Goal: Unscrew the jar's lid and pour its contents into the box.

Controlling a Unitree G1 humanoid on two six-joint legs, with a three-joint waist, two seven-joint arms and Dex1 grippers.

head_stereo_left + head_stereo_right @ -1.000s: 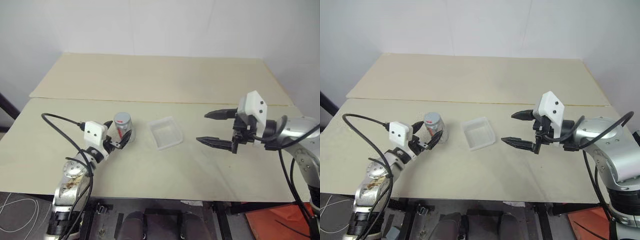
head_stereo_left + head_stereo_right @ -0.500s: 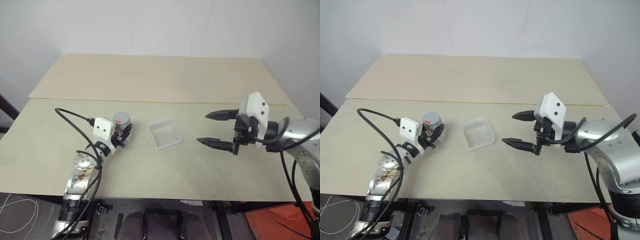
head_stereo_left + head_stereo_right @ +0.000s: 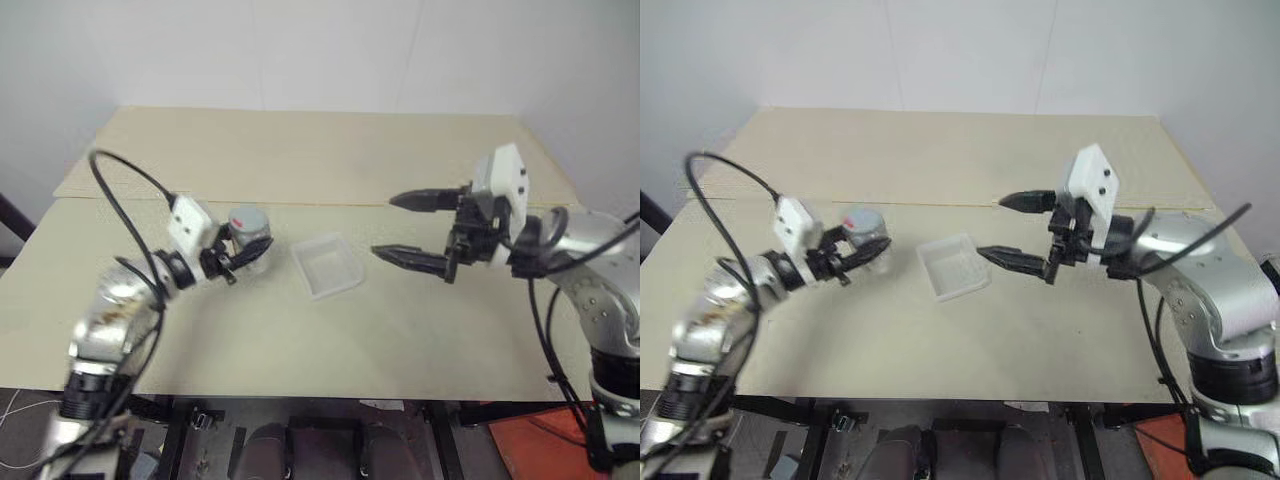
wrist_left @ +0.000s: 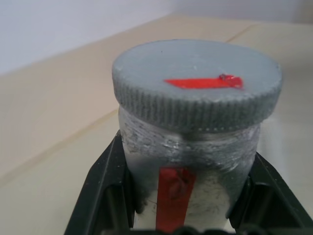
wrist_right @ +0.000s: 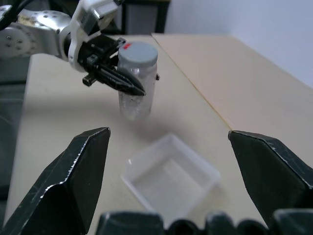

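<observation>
1. At the left of centre in the head views, my left tool point(image 3: 238, 258) is clamped on the jar point(image 3: 250, 240), its black fingers point(image 4: 105, 181) pressed against both sides of the body below the cap.
2. My left wrist view has the jar upright between those fingers, with the red strip of its label facing the camera.
3. On the jar sits the lid point(image 4: 196, 82), grey and ribbed around its edge, with a small red mark on top.
4. My right wrist view shows the jar lifted clear of the surface point(image 3: 330, 330), with a faint shadow under it.
5. Just right of the jar in the head views, the box point(image 3: 326, 266) lies flat on the surface, translucent white, apart from both tools.
6. My right tool point(image 3: 405, 228) hangs at the right of centre, jaws spread wide and gripping nothing, its tips pointing toward the box and jar.
7. I cannot make out the contents through the jar's wall.
</observation>
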